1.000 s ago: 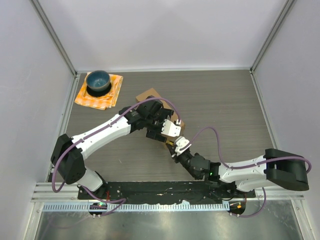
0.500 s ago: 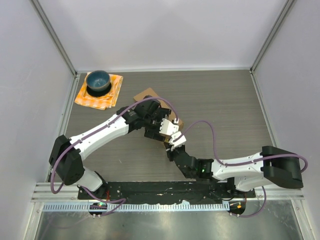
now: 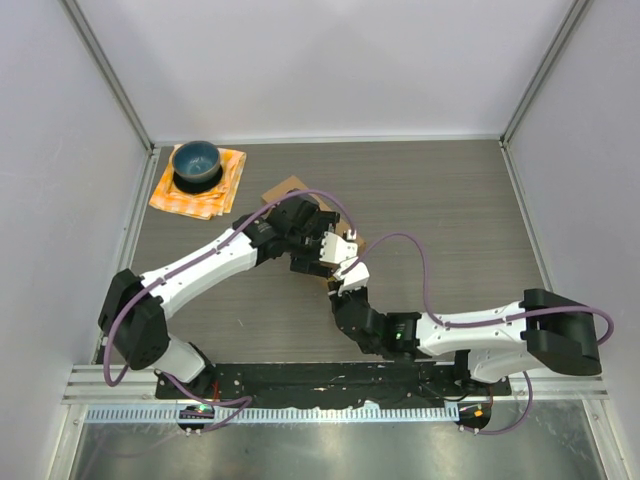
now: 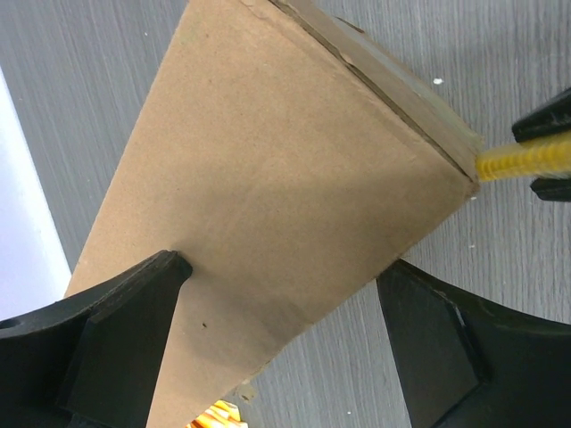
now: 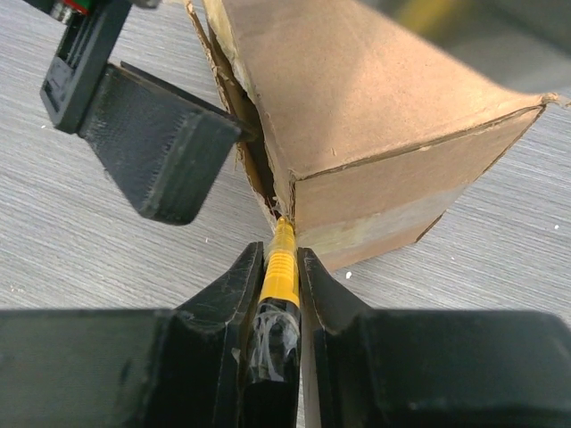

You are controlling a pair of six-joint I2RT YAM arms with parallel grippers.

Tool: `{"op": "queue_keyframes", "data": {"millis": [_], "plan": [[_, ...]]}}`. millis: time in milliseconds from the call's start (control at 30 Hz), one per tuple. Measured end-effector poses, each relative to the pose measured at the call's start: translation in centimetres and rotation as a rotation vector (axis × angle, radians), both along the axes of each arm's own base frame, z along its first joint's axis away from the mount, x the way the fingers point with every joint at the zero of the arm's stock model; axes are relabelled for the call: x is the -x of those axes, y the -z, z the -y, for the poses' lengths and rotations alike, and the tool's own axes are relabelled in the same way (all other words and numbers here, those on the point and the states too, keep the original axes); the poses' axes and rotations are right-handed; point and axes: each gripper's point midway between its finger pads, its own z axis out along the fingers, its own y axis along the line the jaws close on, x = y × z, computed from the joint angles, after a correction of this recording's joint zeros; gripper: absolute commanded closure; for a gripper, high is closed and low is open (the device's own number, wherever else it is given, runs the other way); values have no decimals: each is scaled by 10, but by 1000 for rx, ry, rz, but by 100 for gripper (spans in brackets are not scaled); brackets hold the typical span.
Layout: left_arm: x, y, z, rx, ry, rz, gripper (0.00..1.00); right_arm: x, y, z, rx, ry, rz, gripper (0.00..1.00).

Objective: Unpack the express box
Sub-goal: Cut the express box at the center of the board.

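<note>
The express box (image 3: 283,190), a brown cardboard carton, lies mid-table, mostly hidden under my left arm. My left gripper (image 3: 322,240) straddles it with the jaws wide. In the left wrist view the box (image 4: 268,178) sits between both fingers, and each one touches it (image 4: 285,267). My right gripper (image 3: 348,272) is shut on a yellow ribbed cutter (image 5: 281,272). Its tip rests at the taped corner seam of the box (image 5: 375,80), where the cardboard is torn. That cutter (image 4: 522,156) also shows at the box corner in the left wrist view.
A blue bowl (image 3: 196,160) stands on an orange cloth (image 3: 228,185) at the back left. White walls with metal posts close in three sides. Purple cables loop over both arms. The left gripper's finger (image 5: 161,152) is close beside the cutter.
Both grippers and the box have shifted a little to the left, the box turning slightly. The right arm has stretched further left, keeping the cutter at the box corner.
</note>
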Motion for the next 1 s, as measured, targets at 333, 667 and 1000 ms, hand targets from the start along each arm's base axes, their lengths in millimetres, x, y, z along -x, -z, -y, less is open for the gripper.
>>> {"op": "queue_keyframes", "data": {"millis": [333, 667, 1000], "plan": [[-4, 3, 5, 16, -28, -10, 9, 2, 4, 0, 8, -4, -42, 99], [-9, 5, -7, 18, -40, 22, 12, -4, 11, -16, -17, 16, -26, 99], [-24, 10, -12, -73, 1, 126, 14, 31, 33, -38, -24, -154, -157, 99]]}}
